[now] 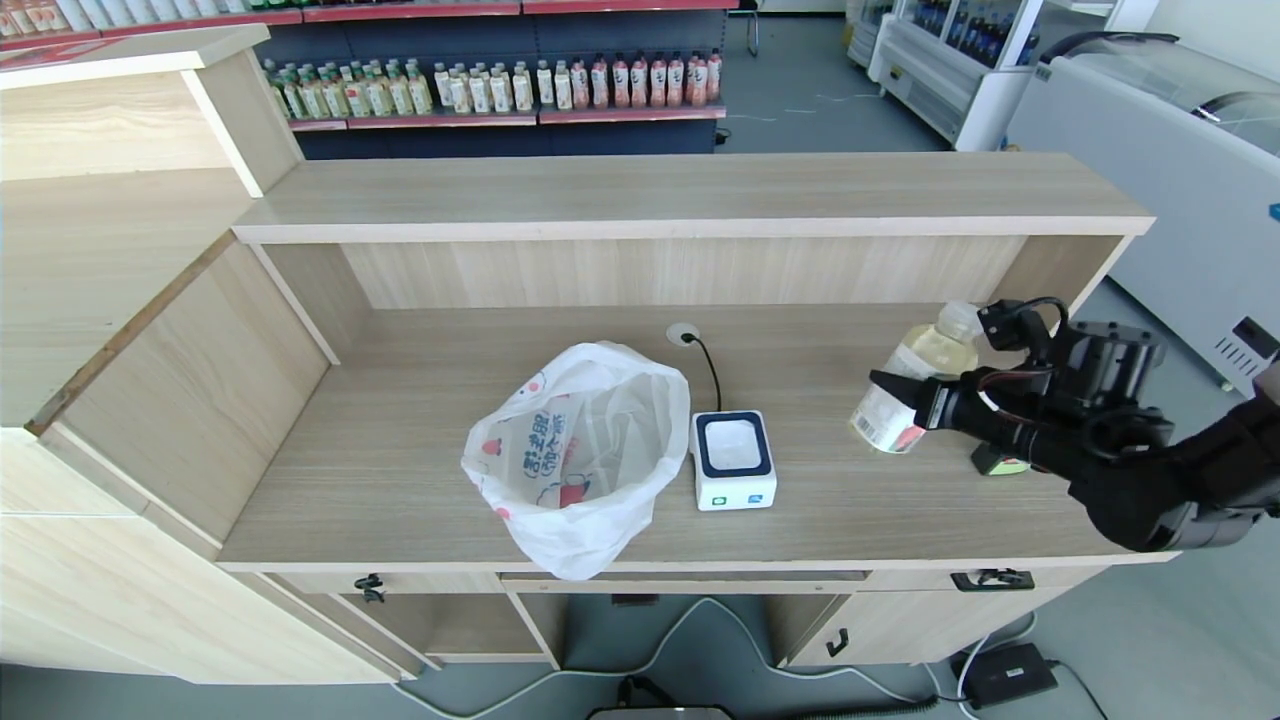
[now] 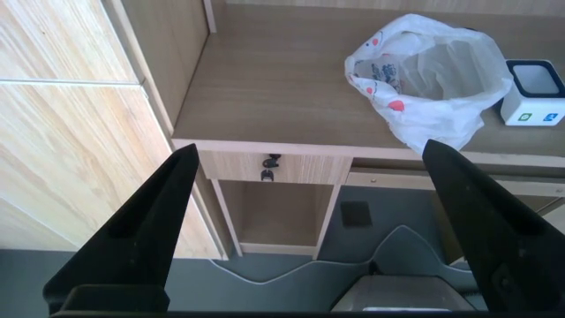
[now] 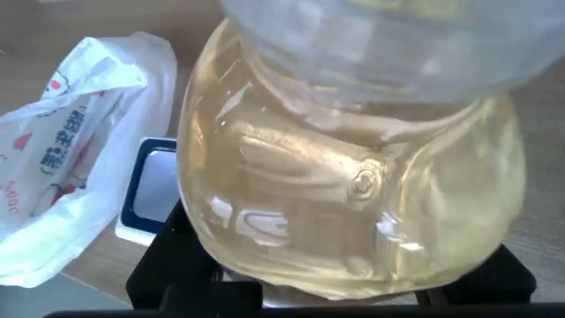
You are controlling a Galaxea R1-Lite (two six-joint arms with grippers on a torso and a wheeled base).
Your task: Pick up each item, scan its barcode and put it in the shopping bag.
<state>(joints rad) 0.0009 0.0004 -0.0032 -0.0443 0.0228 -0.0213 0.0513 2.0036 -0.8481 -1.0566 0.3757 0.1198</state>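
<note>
Clear plastic bottle of pale yellow liquid [image 1: 915, 385] is held tilted over the wooden worktop [image 1: 850, 520], right of the white barcode scanner [image 1: 733, 458]. The right jaws grasp it, probably to turn its label to the scanner. Left jaws stand released, away from the open white shopping bag [image 1: 575, 450].

Blue characters on the shopping bag [image 1: 560, 450] and small print on the bottle [image 1: 935, 352] cannot be read clearly.

Shop, checkout counter [image 1: 690, 190], shelves of bottled drinks [image 1: 500, 85], freezers [image 1: 1150, 120]
</note>
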